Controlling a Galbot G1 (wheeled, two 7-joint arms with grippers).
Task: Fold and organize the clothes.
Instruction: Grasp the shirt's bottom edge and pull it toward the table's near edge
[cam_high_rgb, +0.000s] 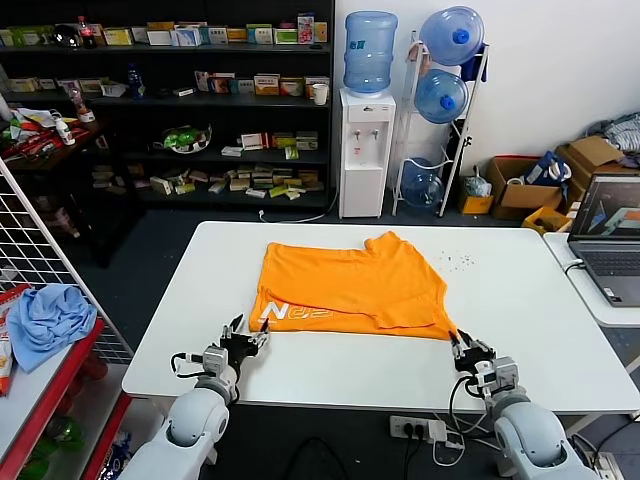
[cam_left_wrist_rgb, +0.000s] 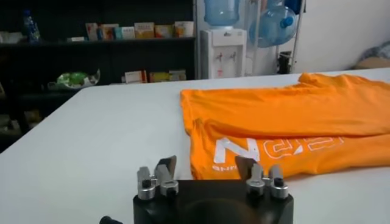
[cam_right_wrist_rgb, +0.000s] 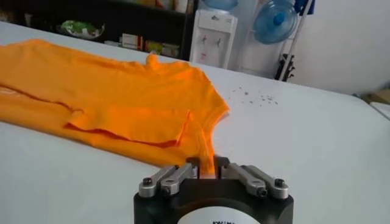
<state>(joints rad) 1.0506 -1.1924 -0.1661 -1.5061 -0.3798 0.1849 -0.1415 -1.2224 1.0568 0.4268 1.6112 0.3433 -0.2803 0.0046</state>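
The orange T-shirt (cam_high_rgb: 350, 285) lies partly folded on the white table (cam_high_rgb: 520, 340), its white lettering (cam_left_wrist_rgb: 268, 148) showing along the near left edge. My left gripper (cam_high_rgb: 250, 338) hovers at that near left corner; its fingers (cam_left_wrist_rgb: 166, 167) stand apart with the shirt edge between them. At the shirt's near right corner my right gripper (cam_high_rgb: 462, 345) is shut on a pinch of orange cloth (cam_right_wrist_rgb: 207, 159), which rises from the table into the jaws.
A laptop (cam_high_rgb: 608, 240) sits on a side table at the right. At the left stands a red rack with a light blue cloth (cam_high_rgb: 48, 318) and a wire grid. Shelves and a water dispenser (cam_high_rgb: 366, 150) stand behind the table.
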